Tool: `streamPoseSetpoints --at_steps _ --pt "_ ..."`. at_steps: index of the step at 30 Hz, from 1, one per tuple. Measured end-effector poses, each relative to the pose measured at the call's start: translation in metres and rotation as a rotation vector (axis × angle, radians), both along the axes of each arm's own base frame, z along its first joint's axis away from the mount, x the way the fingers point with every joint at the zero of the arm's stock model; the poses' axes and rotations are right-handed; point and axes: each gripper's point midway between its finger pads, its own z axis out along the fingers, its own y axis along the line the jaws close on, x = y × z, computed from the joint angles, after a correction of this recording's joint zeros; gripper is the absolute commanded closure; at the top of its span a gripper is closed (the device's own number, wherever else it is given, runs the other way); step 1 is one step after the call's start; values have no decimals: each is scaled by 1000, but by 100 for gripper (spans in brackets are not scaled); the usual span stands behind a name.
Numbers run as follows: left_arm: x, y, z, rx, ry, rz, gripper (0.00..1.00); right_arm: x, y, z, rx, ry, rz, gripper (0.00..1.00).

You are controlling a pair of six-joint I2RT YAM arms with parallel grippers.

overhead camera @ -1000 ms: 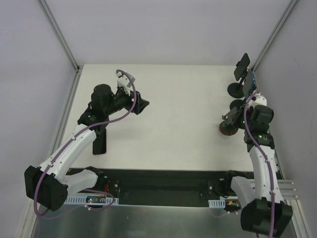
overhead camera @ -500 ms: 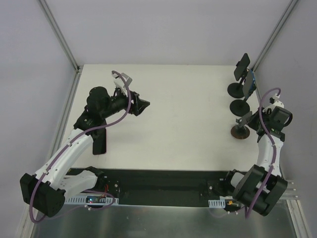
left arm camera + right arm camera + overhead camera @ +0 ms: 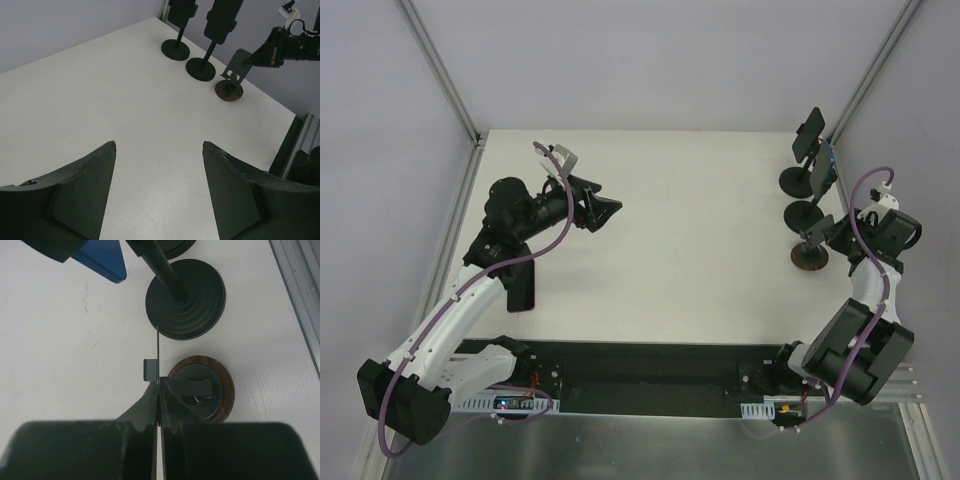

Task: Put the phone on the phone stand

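Observation:
The phone [image 3: 521, 288], a black slab, lies flat on the table at the left, partly under my left arm. The phone stand [image 3: 810, 250] has a round wood-rimmed base [image 3: 226, 390] and a thin grey back plate [image 3: 157, 352]; it stands at the right edge. My right gripper [image 3: 158, 385] is shut on the plate's edge. In the left wrist view, the stand [image 3: 233, 75] shows with the right gripper [image 3: 257, 54] on it. My left gripper [image 3: 605, 212] is open and empty, held above the table, well away from the phone; its jaws [image 3: 159, 145] stand wide apart.
Two black round-based stands sit behind the task stand: one [image 3: 808, 140] bears a dark phone, the other [image 3: 820, 180] a blue one. Their bases [image 3: 186, 297] are close to the right gripper. Metal frame rails run along both table sides.
My right arm has swung out to the right, and the stand has slid right with it. My left gripper has shifted slightly and stays open.

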Motion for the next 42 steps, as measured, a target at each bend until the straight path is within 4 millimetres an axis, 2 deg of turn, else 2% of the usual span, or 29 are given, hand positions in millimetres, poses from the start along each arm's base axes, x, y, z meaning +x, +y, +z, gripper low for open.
streamPoseSetpoints --at_steps 3,5,6,10,13,17,18,21,24,26,27,30,32,34,36,37,39,41,42 --pt "1 1 -2 -7 15 4 31 1 -1 -1 1 3 10 82" --pt "1 2 -2 -9 15 3 31 0 0 -3 3 11 13 77" --pt "1 2 -2 -11 14 2 31 -1 0 -5 7 18 12 70" --pt "1 2 -3 -11 17 7 31 -5 -8 -15 9 86 -30 64" --pt "3 3 -5 -9 21 18 31 -10 -19 -14 -10 147 -92 54" --pt "8 9 -7 -8 25 40 31 -16 -36 1 -87 217 -191 48" --pt "10 11 -7 -8 27 49 31 -18 -38 6 -111 234 -211 41" --pt "17 18 -10 -6 34 75 31 -25 -44 20 -177 270 -277 40" --pt "25 23 -15 2 46 105 31 -34 -43 36 -247 283 -323 41" --pt "31 27 -19 7 57 130 30 -39 -31 50 -272 258 -328 41" --pt "34 29 -22 10 64 138 30 -39 -22 59 -291 229 -322 41" --pt "44 34 -33 22 94 170 30 -36 56 93 -301 45 -140 41" --pt "51 35 -43 32 121 182 27 -42 126 112 -269 -72 54 41" --pt "57 37 -54 42 155 195 25 -54 194 120 -216 -144 263 40" --pt "62 40 -67 40 212 209 21 -71 248 107 -167 -161 432 38" --pt "64 43 -70 37 231 219 20 -79 265 95 -152 -147 486 38" --pt "69 50 -77 27 266 248 19 -102 306 59 -119 -100 633 38" --pt "73 58 -82 20 301 290 25 -126 332 21 -100 -24 747 38" --pt "74 64 -85 7 328 307 25 -133 338 6 -95 6 778 38"
